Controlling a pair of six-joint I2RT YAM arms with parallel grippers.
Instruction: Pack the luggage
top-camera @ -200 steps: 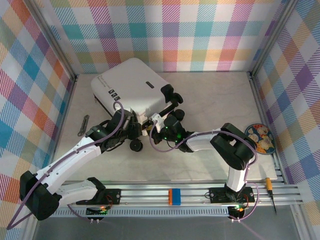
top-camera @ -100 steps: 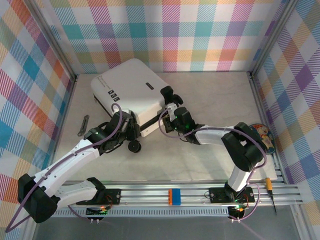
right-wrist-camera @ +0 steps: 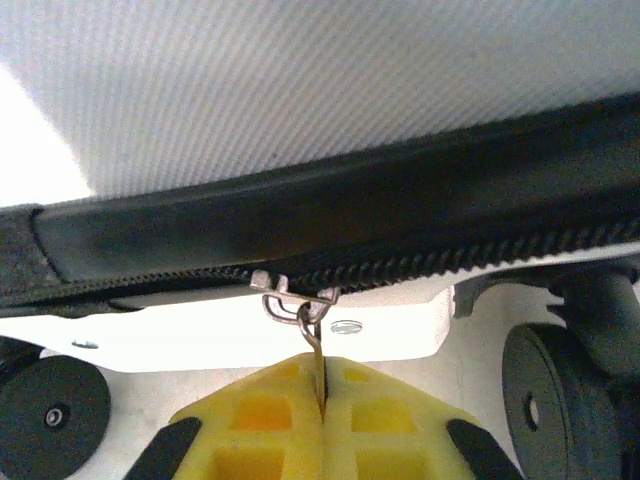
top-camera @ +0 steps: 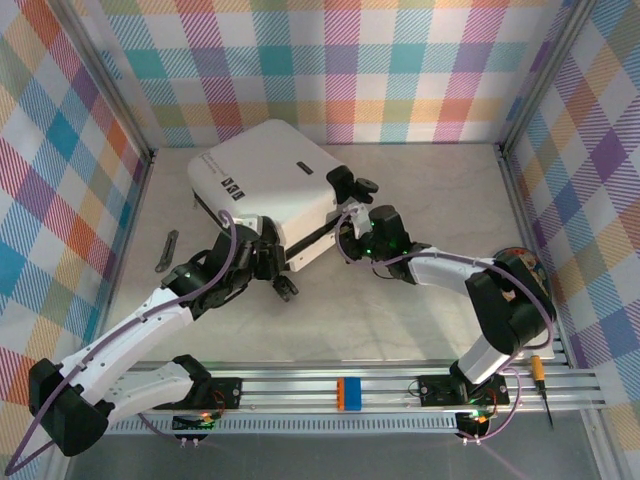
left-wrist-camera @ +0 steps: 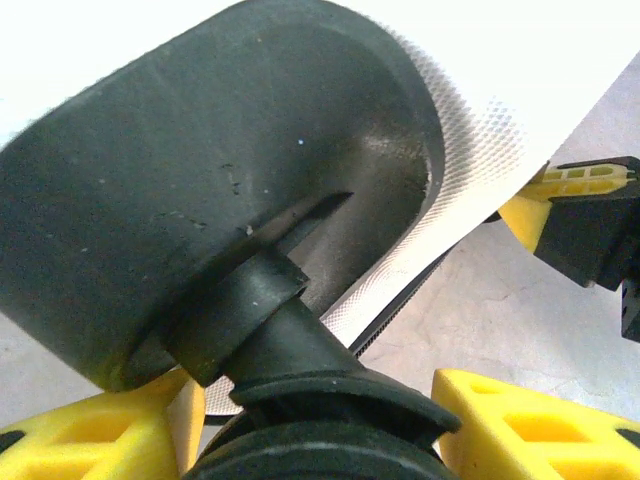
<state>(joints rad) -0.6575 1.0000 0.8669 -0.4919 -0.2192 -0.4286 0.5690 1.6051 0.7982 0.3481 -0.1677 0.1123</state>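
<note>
Pinching zipper pull [right-wrist-camera: 308, 318], right end effector [right-wrist-camera: 322, 378], white luggage [top-camera: 270, 180], marks [top-camera: 229, 187] unreadable.

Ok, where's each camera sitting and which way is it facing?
Top external: above and behind the bases, looking down on both arms and the luggage.
Left wrist: behind the left gripper, yellow fingers flanking a luggage wheel.
Right wrist: behind the right gripper, pinching the zipper pull.
Both wrist views share the white shell.
</note>
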